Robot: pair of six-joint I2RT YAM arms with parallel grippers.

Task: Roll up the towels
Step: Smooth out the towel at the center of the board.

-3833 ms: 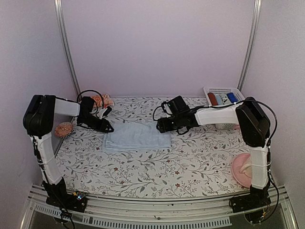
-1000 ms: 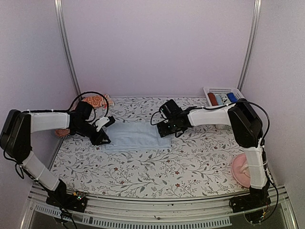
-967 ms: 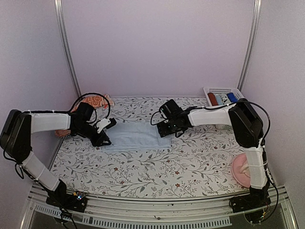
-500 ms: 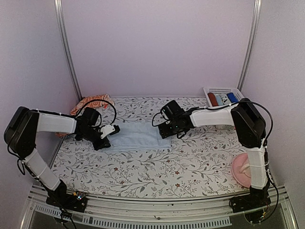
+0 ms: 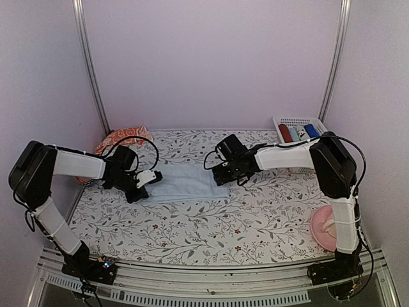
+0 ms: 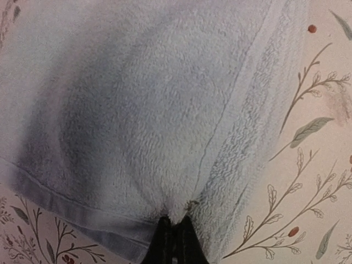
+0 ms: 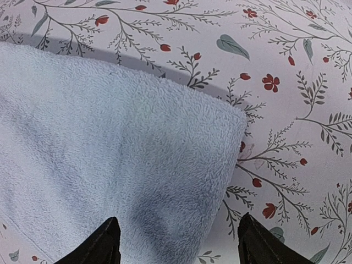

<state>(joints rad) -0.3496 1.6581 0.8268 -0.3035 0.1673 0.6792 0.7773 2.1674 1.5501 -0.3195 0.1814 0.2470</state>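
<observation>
The light blue towel (image 5: 185, 181) lies folded flat in the middle of the flowered table. My left gripper (image 5: 149, 181) is at its left edge. In the left wrist view the gripper (image 6: 175, 237) is shut, with a small pucker of the blue towel (image 6: 137, 110) pinched between its tips. My right gripper (image 5: 225, 174) hovers low over the towel's right end. It stands open (image 7: 179, 248), its fingertips (image 7: 107, 242) straddling the towel's corner (image 7: 121, 154). The orange-red towel (image 5: 121, 135) lies crumpled at the back left corner.
A white basket (image 5: 297, 123) holding rolled items stands at the back right. A pink plate (image 5: 323, 229) sits by the right arm's base. Metal frame posts and walls close in the table on both sides.
My left gripper slid toward the front of the table along the blue towel's left edge and shut on it. The right gripper stayed open over the towel's right end.
</observation>
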